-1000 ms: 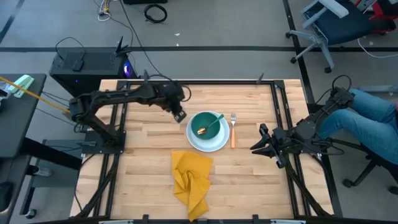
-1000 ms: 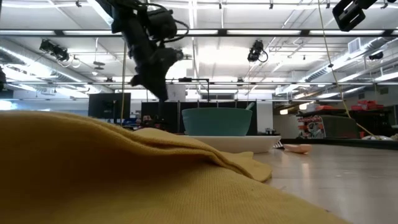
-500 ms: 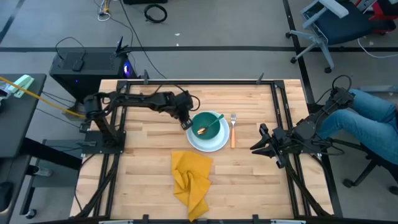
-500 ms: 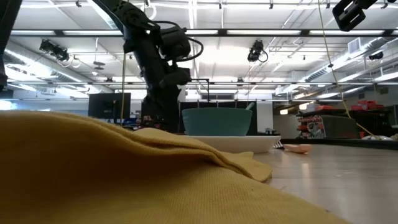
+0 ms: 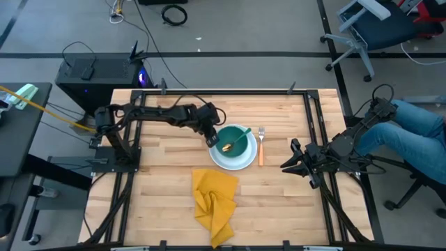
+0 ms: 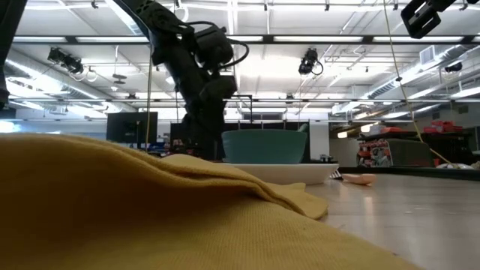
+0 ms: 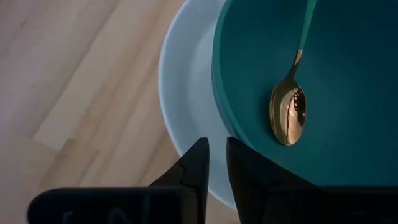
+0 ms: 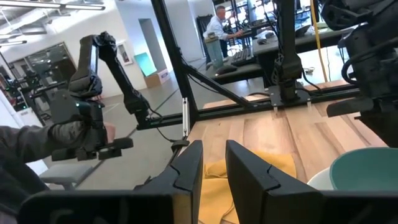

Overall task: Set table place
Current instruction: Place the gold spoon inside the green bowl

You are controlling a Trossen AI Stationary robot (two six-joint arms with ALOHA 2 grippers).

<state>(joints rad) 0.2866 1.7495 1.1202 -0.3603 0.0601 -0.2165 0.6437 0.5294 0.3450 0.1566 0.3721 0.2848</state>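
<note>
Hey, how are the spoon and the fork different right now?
The spoon lies inside the teal bowl; the fork lies flat on the table, just right of the plate. The spoon has a green handle and gold head; the fork has an orange handle and silvery tines. Neither is held by a gripper.

A grey concrete floor (image 5: 244, 28) is being crossed by black cables (image 5: 174, 12). A blue-seated office chair (image 5: 380, 24) is being kept nearby, while long ceiling strip lights (image 6: 315, 39) are being run overhead.
</note>
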